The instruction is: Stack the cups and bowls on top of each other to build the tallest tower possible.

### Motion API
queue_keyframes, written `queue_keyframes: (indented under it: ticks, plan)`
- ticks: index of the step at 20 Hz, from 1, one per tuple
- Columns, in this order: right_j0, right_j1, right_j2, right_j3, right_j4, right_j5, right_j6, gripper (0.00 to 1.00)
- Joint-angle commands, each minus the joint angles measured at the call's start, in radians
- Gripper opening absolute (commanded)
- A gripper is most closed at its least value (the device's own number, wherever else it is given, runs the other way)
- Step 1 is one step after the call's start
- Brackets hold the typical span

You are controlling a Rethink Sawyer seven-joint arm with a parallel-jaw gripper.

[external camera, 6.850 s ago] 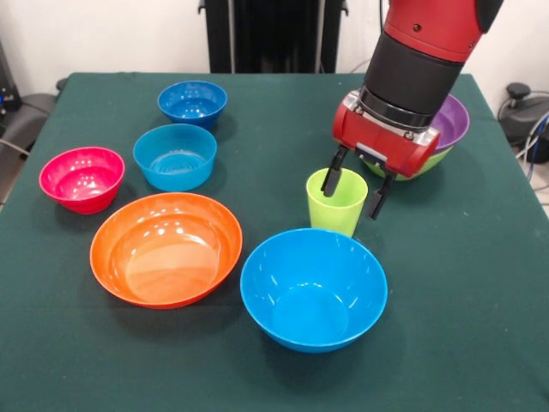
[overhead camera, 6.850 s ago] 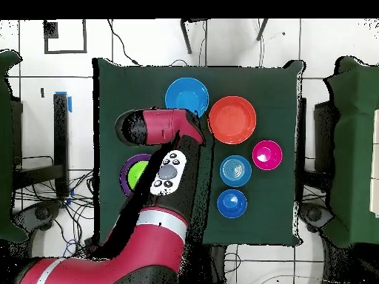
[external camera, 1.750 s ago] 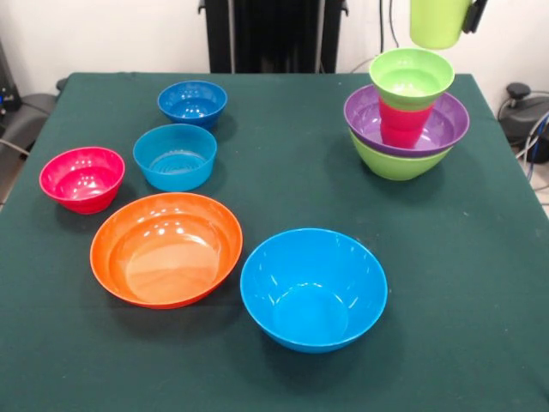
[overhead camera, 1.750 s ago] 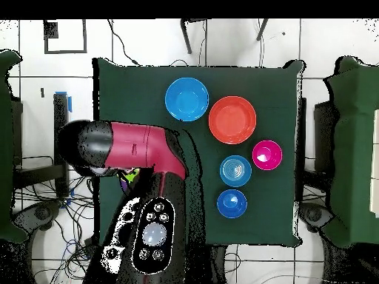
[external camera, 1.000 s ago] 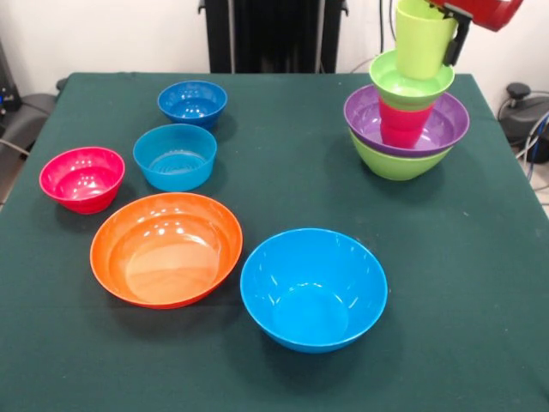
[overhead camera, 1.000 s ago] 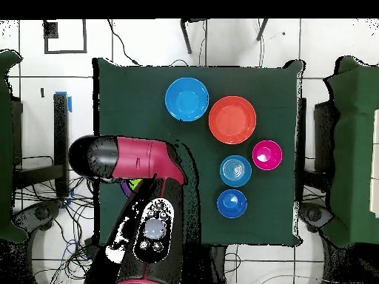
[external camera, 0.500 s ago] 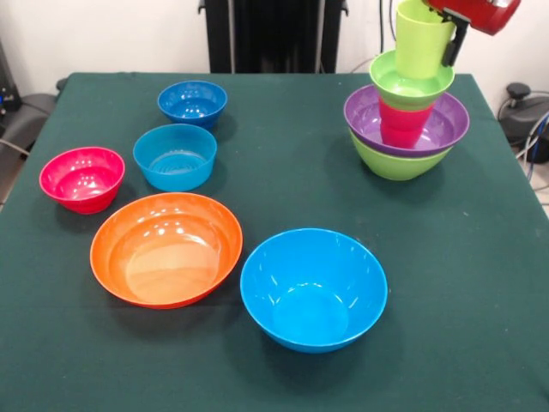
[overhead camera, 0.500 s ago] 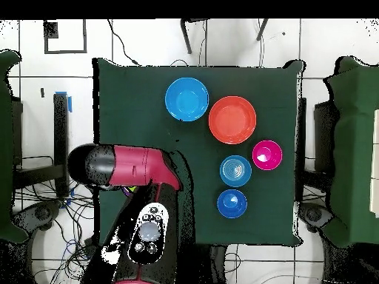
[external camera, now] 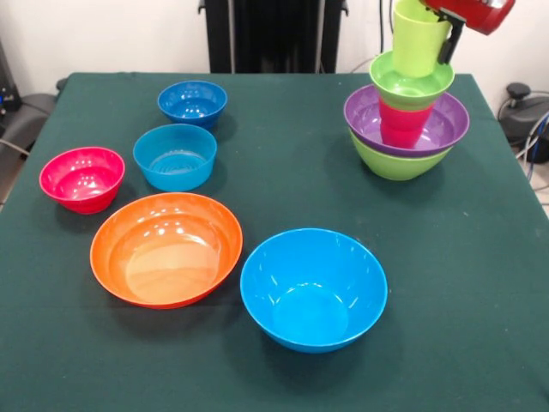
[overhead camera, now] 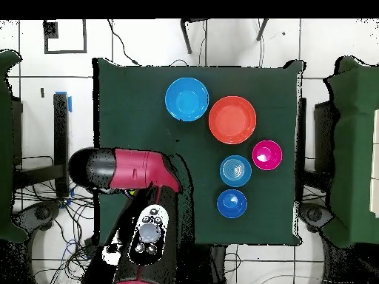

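Tower (external camera: 403, 120), upper right of the front view on the green cloth table (external camera: 283, 163): glossy nested plastic, large lime bowl, purple bowl, red cup, small lime bowl. Gripper (external camera: 433, 30) at top edge clasps the tapered lime-green cup (external camera: 419, 39) above it.

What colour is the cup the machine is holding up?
Lime green, clearest in the front view.

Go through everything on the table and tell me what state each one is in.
lime green cup: upright, held over the tower
pincer: mostly cut off; closed on the cup
tower: four pieces, small lime bowl on top
large orange bowl: upright, empty
large light blue bowl: upright, empty
small light blue bowl: upright, empty
dark blue bowl: upright, empty
pink-red bowl: upright, empty
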Motion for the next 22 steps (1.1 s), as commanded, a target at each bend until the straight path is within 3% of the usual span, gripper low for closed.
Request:
queue_keyframes:
  ticks: [1, 22]
  plan:
    - [-0.001, 0.054, 0.077, 0.073, -0.035, -0.114, 0.059, 0.0]
    - [-0.003, 0.079, 0.071, 0.043, -0.045, -0.151, 0.055, 0.0]
